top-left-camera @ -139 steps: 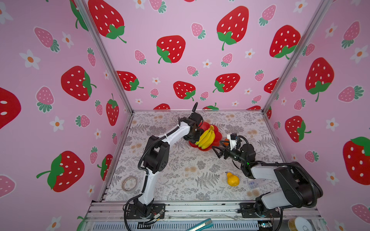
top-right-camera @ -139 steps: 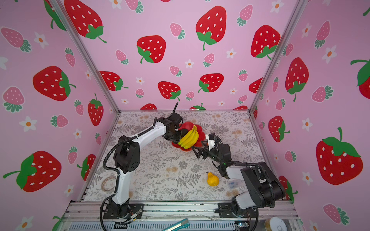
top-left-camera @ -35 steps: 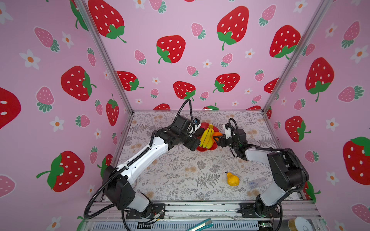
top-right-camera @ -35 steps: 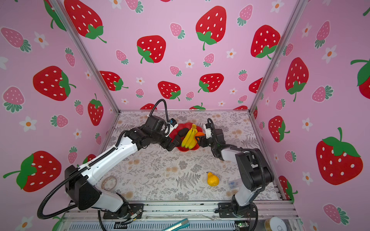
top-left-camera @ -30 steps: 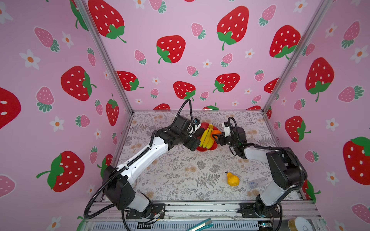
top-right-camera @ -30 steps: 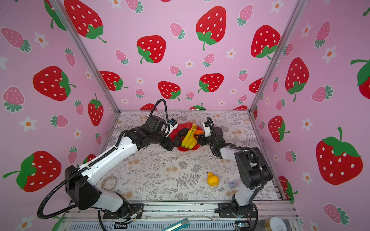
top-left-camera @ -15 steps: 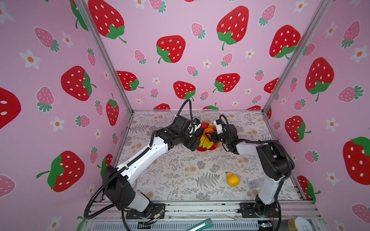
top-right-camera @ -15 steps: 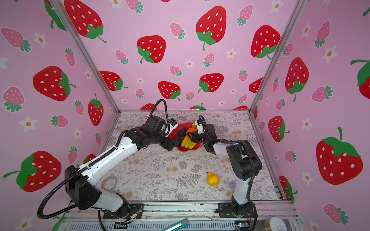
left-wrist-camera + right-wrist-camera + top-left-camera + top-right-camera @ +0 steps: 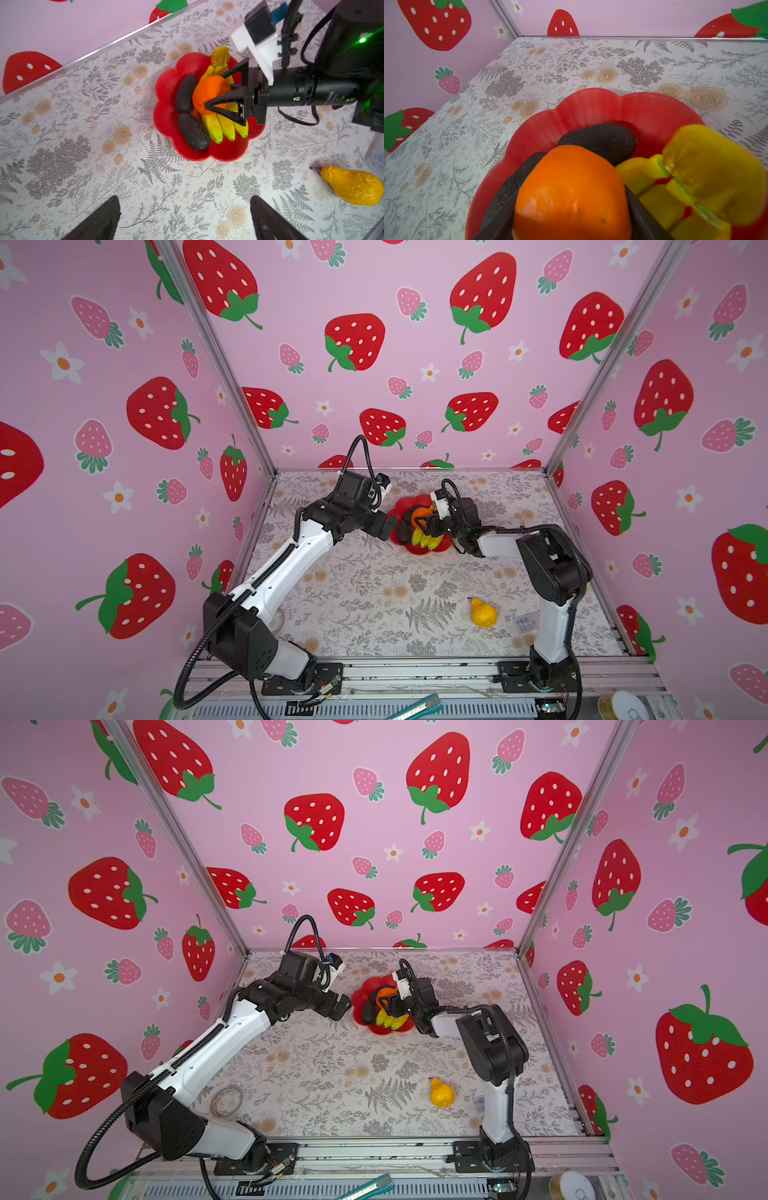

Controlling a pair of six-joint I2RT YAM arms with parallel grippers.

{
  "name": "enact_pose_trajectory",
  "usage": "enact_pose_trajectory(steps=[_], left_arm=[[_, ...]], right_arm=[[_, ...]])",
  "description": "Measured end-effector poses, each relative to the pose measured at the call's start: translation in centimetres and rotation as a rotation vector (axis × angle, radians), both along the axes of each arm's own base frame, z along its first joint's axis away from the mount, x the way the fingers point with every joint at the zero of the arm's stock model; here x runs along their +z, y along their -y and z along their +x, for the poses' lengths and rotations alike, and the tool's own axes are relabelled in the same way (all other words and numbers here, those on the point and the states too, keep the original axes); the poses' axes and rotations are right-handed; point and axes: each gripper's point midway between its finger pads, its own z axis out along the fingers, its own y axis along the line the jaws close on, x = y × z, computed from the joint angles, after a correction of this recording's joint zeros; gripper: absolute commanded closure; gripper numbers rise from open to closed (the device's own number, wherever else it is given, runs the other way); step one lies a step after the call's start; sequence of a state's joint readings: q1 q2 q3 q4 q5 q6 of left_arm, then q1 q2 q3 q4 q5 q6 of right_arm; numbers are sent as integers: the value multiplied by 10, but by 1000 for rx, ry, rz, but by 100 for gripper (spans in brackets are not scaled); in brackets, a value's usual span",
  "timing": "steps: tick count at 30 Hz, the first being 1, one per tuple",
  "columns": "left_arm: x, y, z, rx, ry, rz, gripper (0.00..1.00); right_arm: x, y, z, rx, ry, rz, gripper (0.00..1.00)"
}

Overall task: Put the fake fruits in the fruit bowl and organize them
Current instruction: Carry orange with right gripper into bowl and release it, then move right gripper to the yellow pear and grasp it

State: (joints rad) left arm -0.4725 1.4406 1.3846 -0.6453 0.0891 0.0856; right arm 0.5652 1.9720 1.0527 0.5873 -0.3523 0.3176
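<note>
At left, our left gripper [image 9: 390, 526] hangs open, empty, beside the fruit bowl [image 9: 166, 87]. Above it our right gripper [image 9: 214, 89] clamps the orange [image 9: 207, 87] over bananas [image 9: 225, 126] and avocados [image 9: 193, 133]; dropped on them, it could roll out. The pear [image 9: 353, 187] lies near right, outside.

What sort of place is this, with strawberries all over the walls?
Probably a staged robot test booth, not a home: printed pink walls on metal frame posts, a left arm and right arm mounted on a front rail, and fake bananas in a red bowl on a flowered tabletop.
</note>
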Motion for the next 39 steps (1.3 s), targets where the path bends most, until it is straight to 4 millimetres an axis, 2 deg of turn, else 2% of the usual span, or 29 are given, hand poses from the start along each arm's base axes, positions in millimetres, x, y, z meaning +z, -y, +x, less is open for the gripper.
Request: enact_pose_trajectory(steps=[4, 7, 9, 14, 17, 23, 25, 28, 32, 35, 37, 39], left_arm=[[13, 0, -3, -3, 33, -19, 1], [13, 0, -3, -2, 36, -22, 1], [13, 1, -2, -2, 34, -21, 1], [13, 1, -2, -2, 33, -22, 1], [13, 2, -3, -9, 31, -27, 1], [13, 15, -12, -70, 7, -69, 1], [12, 23, -18, -108, -2, -81, 1], [7, 41, -31, -194, -23, -79, 1], [-22, 77, -65, -373, -98, -9, 1], [-41, 102, -97, -514, -159, 28, 1], [-46, 113, -117, -593, -190, 24, 1], [-44, 116, -127, -629, -202, 14, 1]], right_arm=[[0, -3, -2, 8, 0, -6, 19], [-1, -3, -3, 10, 0, -10, 11], [-1, -3, -3, 11, 3, -14, 2], [2, -1, -4, 9, 16, -19, 1], [15, 5, -11, 2, 32, -14, 1], [70, 24, -33, -23, 122, 30, 1], [85, 35, -43, -44, 145, 39, 1], [88, 59, -61, -111, 120, 23, 1], [60, 99, -98, -234, -2, -45, 1], [39, 126, -137, -318, -93, -109, 1], [37, 135, -162, -344, -134, -118, 1], [39, 142, -180, -366, -165, -112, 1]])
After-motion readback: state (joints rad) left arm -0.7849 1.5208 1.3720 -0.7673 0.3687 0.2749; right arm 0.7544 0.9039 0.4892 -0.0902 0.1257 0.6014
